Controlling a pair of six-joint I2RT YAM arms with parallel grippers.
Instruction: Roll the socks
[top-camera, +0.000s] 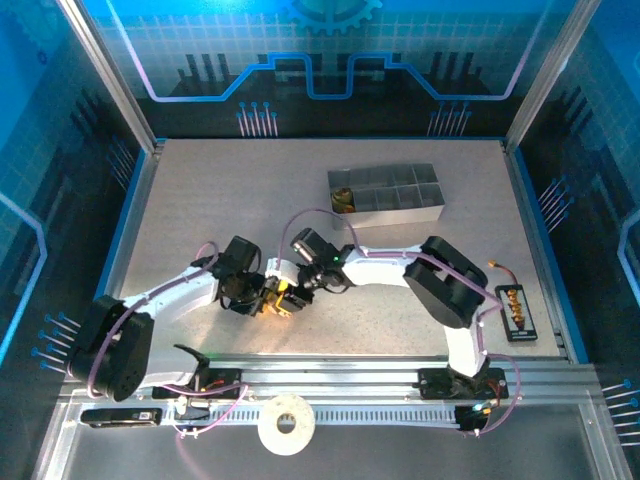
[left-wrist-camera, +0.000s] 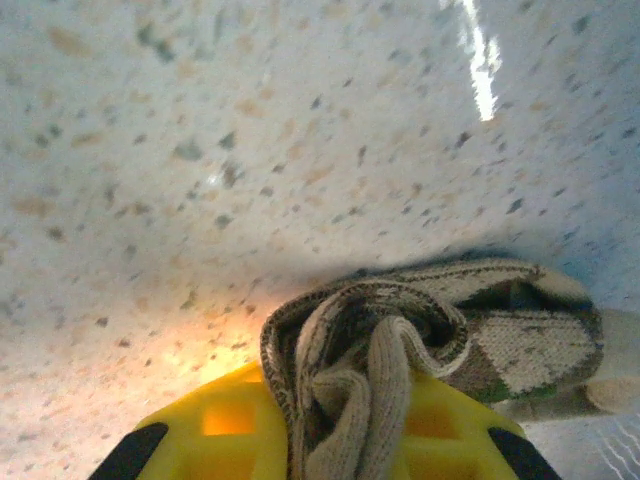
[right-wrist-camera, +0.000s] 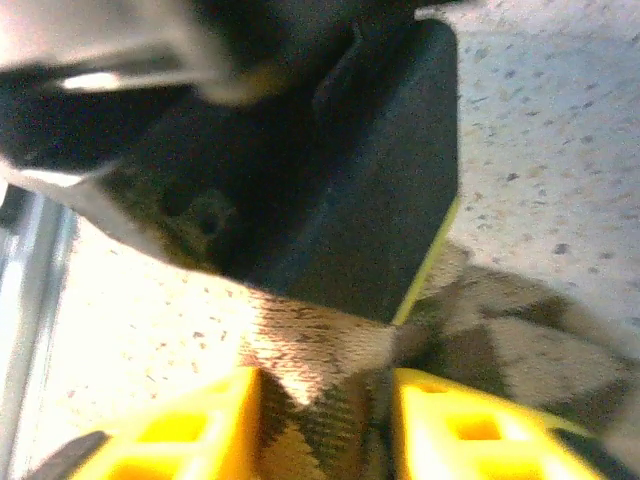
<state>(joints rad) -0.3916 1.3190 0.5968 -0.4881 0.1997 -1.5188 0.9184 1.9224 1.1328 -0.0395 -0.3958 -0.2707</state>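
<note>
I saw the left gripper (left-wrist-camera: 345, 405) clenched on the sock (left-wrist-camera: 500, 340), a brown and tan knit with a diamond check. Its ribbed end was bunched between the yellow plastic fingers (left-wrist-camera: 215, 430). The rest stretched off to the right of the tips, on the speckled table (left-wrist-camera: 200, 150). The right gripper (right-wrist-camera: 325, 400) stood with its yellow fingers (right-wrist-camera: 470, 430) parted and the same knit lying in the gap; I could not tell whether the pads touched it. Just ahead of it, a dark blurred block (right-wrist-camera: 350, 180) with a yellow edge covered part of the sock.
</note>
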